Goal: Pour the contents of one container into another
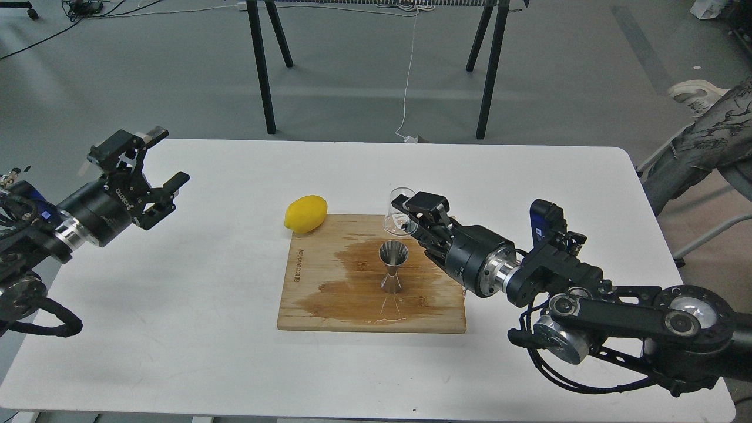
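You are looking down on a white table (pixel 176 329) with a wooden cutting board (pixel 311 305) lying near its middle. Your right gripper (pixel 409 217) reaches in from the right over the board's far right corner, and its fingers are closed on the clear cup (pixel 397 212), which you hold lifted off the board. The cup is tilted; whether any liquid is in it cannot be told from here. The steel jigger (pixel 392 267) stands upright on the board, just in front of the cup and lower, with its open upper cone facing up and its narrow waist plainly visible. The cup and the jigger are near each other but not touching. A dark wet patch spreads over the wood around the jigger, from the board's middle towards its front edge. A yellow lemon (pixel 305 213) rests on the table at the board's far left corner, touching or almost touching the wood. Your left gripper (pixel 154 170) hovers well apart from all this, above the table's left side, with its two fingers spread wide and nothing between them.
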